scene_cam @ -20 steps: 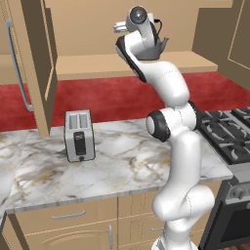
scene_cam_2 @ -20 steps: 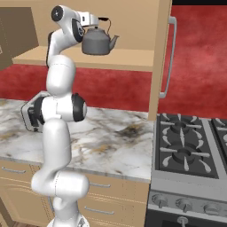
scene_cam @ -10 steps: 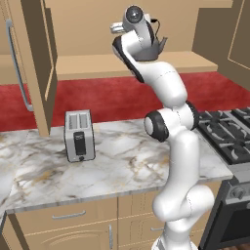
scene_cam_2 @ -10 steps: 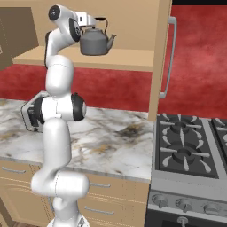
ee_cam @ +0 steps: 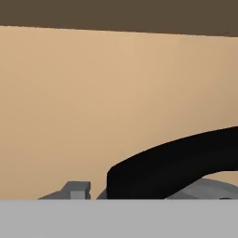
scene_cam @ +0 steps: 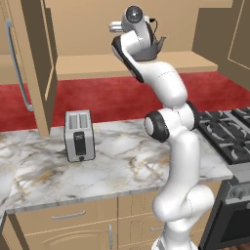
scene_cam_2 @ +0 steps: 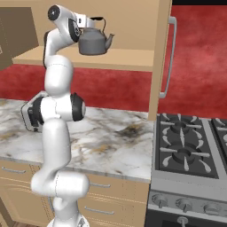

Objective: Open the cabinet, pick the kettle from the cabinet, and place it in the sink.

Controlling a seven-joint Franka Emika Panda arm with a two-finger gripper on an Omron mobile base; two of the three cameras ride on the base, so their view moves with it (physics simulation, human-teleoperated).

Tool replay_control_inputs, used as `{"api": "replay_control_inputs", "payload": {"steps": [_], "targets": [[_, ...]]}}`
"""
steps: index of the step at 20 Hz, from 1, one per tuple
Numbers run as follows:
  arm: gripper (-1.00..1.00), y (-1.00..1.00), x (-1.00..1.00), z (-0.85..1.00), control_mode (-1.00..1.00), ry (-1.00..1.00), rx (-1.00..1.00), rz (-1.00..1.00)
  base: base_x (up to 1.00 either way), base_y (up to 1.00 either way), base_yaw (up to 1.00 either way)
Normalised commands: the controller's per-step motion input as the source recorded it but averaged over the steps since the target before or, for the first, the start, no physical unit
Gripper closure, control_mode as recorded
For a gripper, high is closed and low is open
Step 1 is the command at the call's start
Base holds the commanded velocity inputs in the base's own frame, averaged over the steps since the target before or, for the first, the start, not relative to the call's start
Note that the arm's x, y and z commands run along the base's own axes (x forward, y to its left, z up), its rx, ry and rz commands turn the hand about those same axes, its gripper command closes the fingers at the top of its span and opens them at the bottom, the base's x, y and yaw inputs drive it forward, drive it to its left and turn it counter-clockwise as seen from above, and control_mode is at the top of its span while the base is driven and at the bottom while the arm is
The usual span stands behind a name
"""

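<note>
The cabinet stands open, its left door (scene_cam: 30, 63) and right door (scene_cam_2: 162, 48) swung outward. On its bottom shelf (scene_cam_2: 126, 60) sits the kettle (scene_cam_2: 93, 43), squat and grey, spout pointing right. My gripper (scene_cam_2: 90, 22) is up at the top of the kettle, right at its black arched handle (ee_cam: 176, 162). From the left base view my arm hides most of the kettle (scene_cam: 157, 45). The fingertips are hidden, so how the jaws stand on the handle is unclear. The sink is out of view.
A silver toaster (scene_cam: 79, 135) stands on the marble counter (scene_cam: 117, 168) below the cabinet's left door. A gas stove (scene_cam_2: 190, 142) adjoins the counter on the right. The wall behind is red.
Hardly anything has shifted. The hand stays at the kettle's handle, and the kettle has moved slightly left on the shelf.
</note>
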Motion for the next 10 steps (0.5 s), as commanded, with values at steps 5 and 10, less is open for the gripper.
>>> {"api": "replay_control_inputs", "payload": {"steps": [5, 10], "targets": [[1.0, 0.0, -0.06, -0.1, -1.0, -0.16, 0.18, 0.04, 0.0, 0.0, 0.0], [1.0, 0.0, -0.25, -0.09, -1.0, -0.24, 0.13, 0.05, 0.0, 0.0, 0.0]]}}
